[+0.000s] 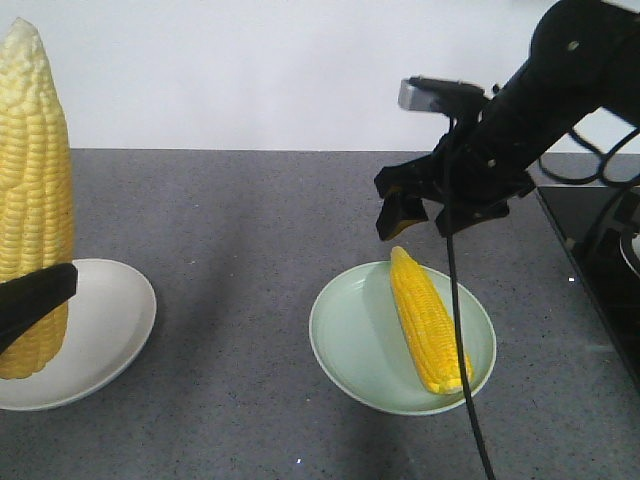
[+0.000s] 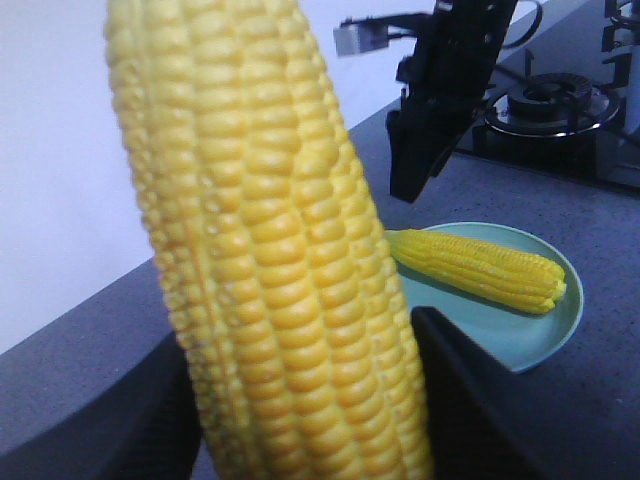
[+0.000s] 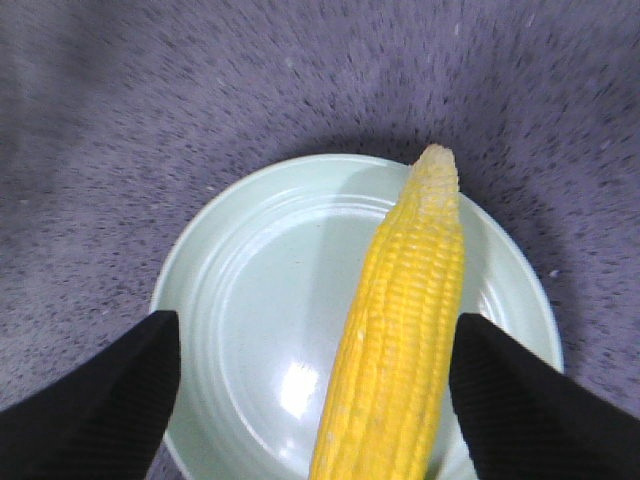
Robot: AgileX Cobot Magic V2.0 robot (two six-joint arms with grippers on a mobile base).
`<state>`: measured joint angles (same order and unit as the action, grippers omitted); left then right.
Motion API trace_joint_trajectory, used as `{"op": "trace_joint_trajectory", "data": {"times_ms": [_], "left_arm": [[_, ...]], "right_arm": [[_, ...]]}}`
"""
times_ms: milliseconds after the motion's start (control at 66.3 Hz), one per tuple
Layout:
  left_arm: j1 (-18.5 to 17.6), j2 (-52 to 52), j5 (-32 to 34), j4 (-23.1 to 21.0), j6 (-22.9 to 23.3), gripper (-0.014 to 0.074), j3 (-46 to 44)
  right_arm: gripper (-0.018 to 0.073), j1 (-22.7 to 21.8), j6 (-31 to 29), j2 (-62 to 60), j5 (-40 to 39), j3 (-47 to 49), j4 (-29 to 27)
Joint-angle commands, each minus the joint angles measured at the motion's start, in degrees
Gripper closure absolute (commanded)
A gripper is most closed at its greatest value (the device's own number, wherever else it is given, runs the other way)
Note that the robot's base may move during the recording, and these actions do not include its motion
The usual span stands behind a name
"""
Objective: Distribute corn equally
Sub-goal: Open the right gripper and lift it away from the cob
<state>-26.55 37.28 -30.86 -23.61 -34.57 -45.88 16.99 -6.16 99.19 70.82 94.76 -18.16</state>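
Looming closest, the corn cob in my left end effector [image 2: 300, 400] stands upright, pale tip up, its lower part pinched between the two black fingers [image 1: 35, 295]; this held cob [image 1: 33, 200] hangs over the white plate [image 1: 110, 330] near the table's left edge. Whether its base touches the plate I cannot tell.

Toward the table's right side, a second corn cob [image 1: 428, 320] lies flat in the pale green plate [image 1: 350, 330], its pale tip pointing toward the far edge and its blunt end at the plate's near rim. My right end effector [image 1: 420, 205] hovers just above that cob's tip, fingers [image 3: 100, 400] spread wide to either side of it and touching nothing.

Grey speckled table [image 1: 240, 250] carries both plates, well apart. At the right edge sits a black gas hob [image 2: 560, 110].
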Motion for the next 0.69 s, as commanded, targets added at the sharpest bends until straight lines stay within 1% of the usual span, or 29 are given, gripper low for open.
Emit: {"op": "trace_joint_trajectory", "data": {"times_ms": [0, 211, 317, 482, 678], "left_arm": [[0.2, 0.0, 4.0, -1.3, 1.8, 0.0273, -1.3], [0.2, 0.0, 4.0, -1.1, 2.0, 0.0273, -1.3], [0.2, 0.0, 4.1, -1.1, 2.0, 0.0273, -1.3], [0.2, 0.0, 4.0, -1.1, 2.0, 0.0273, -1.3], [0.2, 0.0, 3.7, -1.1, 2.0, 0.0273, -1.3]], "right_arm": [[0.0029, 2.6, -0.8, -7.5, 0.9, 0.0, 1.5], [0.0046, 10.7, -0.7, -19.5, -6.6, -9.1, 4.6], [0.0052, 13.5, -0.6, -25.7, -11.3, -15.8, 5.6], [0.0053, 15.5, -1.7, -34.9, -19.0, -26.1, 5.9], [0.0053, 15.4, -2.4, -43.3, -23.3, -34.0, 5.8]]}}
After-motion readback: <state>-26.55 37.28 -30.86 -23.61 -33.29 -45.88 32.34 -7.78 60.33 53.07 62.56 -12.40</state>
